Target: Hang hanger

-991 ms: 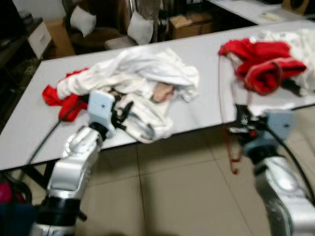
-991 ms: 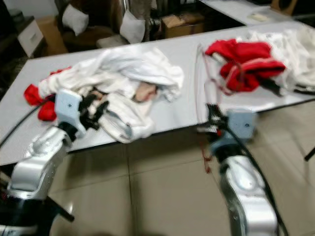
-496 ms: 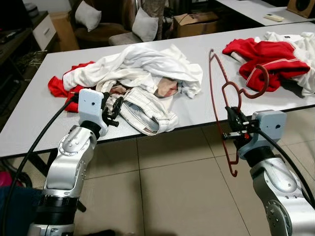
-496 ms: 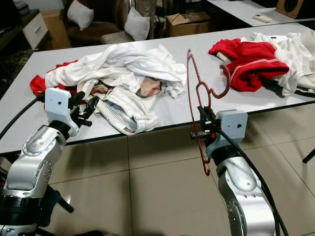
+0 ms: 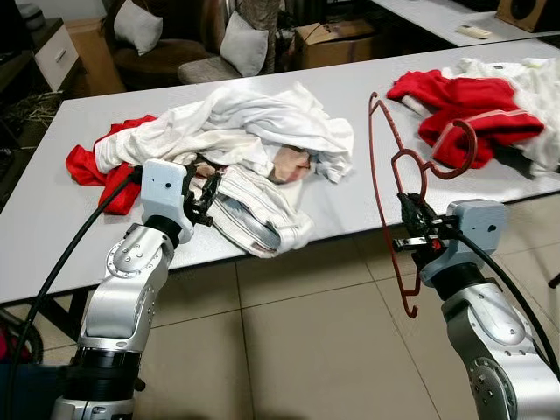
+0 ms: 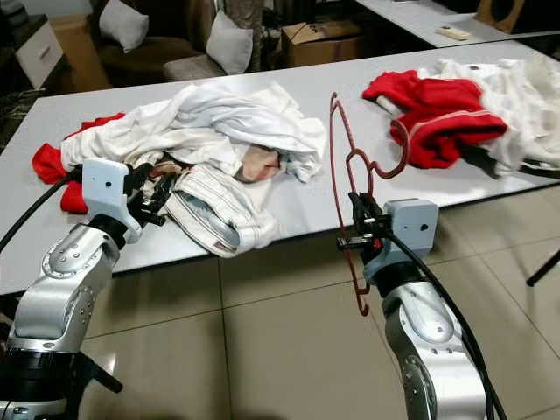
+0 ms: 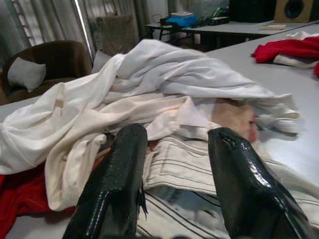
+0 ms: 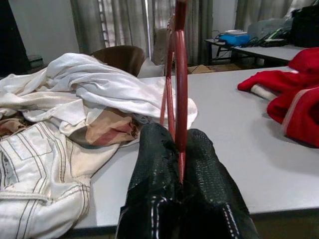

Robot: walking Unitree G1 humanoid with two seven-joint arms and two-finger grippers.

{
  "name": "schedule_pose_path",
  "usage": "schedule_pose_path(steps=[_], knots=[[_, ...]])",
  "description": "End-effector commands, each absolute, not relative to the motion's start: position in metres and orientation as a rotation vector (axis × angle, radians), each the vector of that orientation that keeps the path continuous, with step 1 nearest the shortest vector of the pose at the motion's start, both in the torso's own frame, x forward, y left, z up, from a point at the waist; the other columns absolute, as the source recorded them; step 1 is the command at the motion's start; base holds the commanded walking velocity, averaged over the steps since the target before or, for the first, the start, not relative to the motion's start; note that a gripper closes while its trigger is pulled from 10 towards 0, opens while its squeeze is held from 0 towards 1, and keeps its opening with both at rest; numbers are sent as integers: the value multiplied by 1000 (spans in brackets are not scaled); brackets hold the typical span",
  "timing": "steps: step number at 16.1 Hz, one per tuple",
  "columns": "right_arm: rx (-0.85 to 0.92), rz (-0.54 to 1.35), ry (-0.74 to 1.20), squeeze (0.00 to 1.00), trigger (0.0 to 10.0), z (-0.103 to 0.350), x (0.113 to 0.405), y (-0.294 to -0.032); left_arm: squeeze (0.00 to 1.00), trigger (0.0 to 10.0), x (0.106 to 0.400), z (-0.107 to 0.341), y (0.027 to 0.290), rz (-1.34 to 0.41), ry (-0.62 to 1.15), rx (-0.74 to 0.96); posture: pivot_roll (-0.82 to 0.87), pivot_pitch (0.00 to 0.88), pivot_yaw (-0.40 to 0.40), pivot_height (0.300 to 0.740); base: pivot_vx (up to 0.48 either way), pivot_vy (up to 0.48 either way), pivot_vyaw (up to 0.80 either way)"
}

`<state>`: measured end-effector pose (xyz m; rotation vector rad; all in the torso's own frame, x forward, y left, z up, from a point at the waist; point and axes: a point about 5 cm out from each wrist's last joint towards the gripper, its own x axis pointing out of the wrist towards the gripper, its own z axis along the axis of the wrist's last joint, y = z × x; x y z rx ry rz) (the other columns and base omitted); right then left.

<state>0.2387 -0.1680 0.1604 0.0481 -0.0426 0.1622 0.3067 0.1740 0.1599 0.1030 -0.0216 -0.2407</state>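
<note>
A red wire hanger (image 8: pixel 181 89) stands upright in front of the table's front edge, its hook (image 5: pixel 473 140) turned to the right. My right gripper (image 5: pixel 409 232) is shut on the hanger's wire about midway up; in the right wrist view the wire runs between the two black fingers (image 8: pixel 154 164). My left gripper (image 5: pixel 203 194) is open at the front edge of the grey table (image 5: pixel 52 227). It points at a heap of white clothes (image 5: pixel 254 122) and pale striped trousers (image 7: pixel 199 169), with nothing between its fingers (image 7: pixel 124 169).
Red and white garments (image 5: pixel 472 105) lie at the table's right end, and a red cloth (image 5: pixel 87 166) at the left. Behind the table are chairs with cushions (image 5: pixel 236 44) and a cardboard box (image 5: pixel 328 39). Tiled floor (image 5: pixel 306 350) lies in front.
The head view was blurred a second ago and has steadied after shifting slightly. The hanger stays upright in my right gripper. My left gripper stays open at the clothes heap.
</note>
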Motion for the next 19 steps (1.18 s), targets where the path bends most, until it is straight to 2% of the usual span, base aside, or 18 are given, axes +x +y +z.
schedule_pose_path(steps=[1, 8, 13, 19], knots=[[63, 164, -53, 0, 10000, 160, 238, -168, 0, 10000, 307, 160, 178, -228, -19, 113, -139, 0, 76, 740, 307, 0, 0], [78, 209, -61, 0, 10000, 161, 236, -166, 0, 10000, 307, 158, 175, -242, -14, 105, -139, 0, 68, 740, 308, 0, 0], [63, 239, -38, 0, 10000, 160, 241, -167, 0, 10000, 295, 150, 177, -218, -2, 92, -109, 0, 3, 740, 310, 0, 0], [68, 265, -28, 0, 10000, 157, 242, -162, 0, 10000, 289, 148, 185, -207, 12, 106, -99, 0, 7, 740, 308, 0, 0]])
